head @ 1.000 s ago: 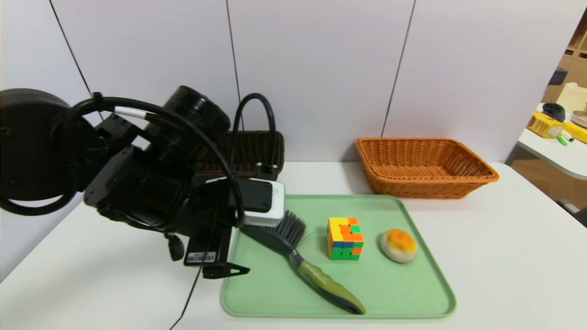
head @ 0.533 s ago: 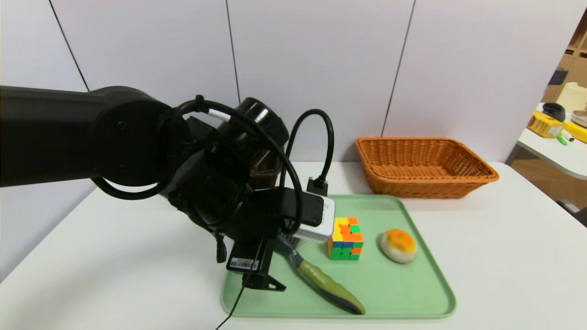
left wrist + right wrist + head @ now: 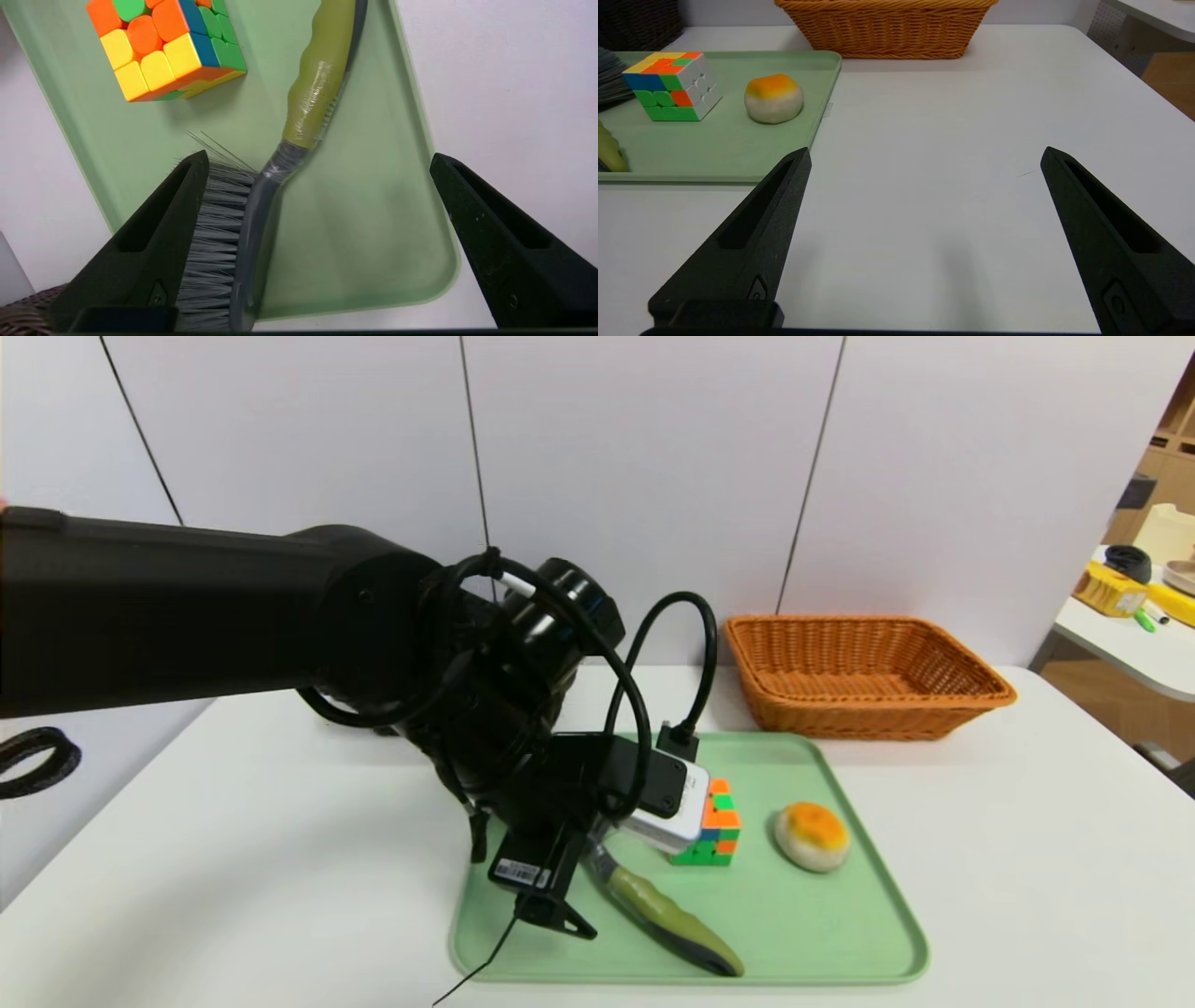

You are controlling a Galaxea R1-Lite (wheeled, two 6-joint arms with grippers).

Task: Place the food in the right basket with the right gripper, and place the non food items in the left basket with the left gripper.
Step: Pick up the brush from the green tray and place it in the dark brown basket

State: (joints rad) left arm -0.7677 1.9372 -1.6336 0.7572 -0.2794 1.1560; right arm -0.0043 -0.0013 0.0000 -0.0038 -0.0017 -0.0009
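The left pincer (image 3: 317,200) hangs wide open over the brush (image 3: 280,154), which lies flat on the green tray (image 3: 364,224) beside the cube (image 3: 163,46) and bun (image 3: 811,835). The brush looks light and stiff — its bristles would give, so the firmer hold is likely the neck or the olive handle, though its glossy surface may slip. The right pincer (image 3: 920,233), open too, sits parked low over the worktop (image 3: 971,116) — holding nothing.

The left gripper (image 3: 317,161) has swung rightward over the brush (image 3: 261,196), now hiding its bristles.
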